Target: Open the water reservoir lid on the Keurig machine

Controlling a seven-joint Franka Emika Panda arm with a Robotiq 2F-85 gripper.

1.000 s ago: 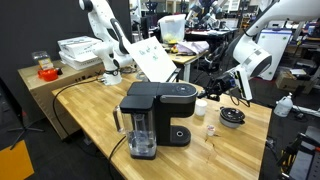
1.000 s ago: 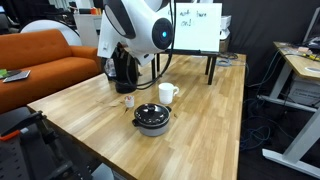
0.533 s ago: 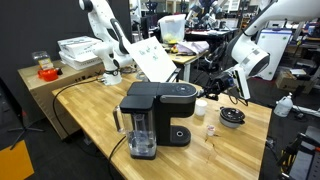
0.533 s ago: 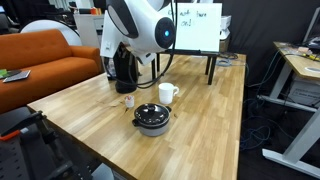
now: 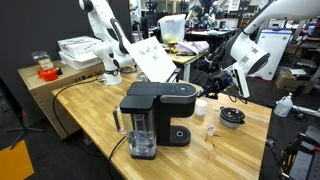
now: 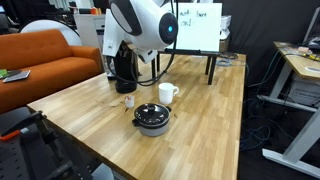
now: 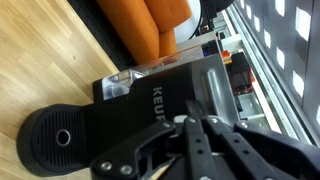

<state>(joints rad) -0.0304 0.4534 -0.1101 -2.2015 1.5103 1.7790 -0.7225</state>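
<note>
Water reservoir lid [image 5: 180, 90] lies flat — end effector [image 5: 208, 90] near its rounded edge.

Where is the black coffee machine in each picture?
In an exterior view: the Keurig machine stands mid-frame.
In an exterior view: it sits upper left, behind the arm.
Wrist view: it fills the middle.
Shared landmark: the wooden table beneath it.

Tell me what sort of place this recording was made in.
Most likely a robotics lab or shared office workspace: a second white robot arm stands in the background, and a whiteboard and an orange sofa stand near the wooden table.
</note>
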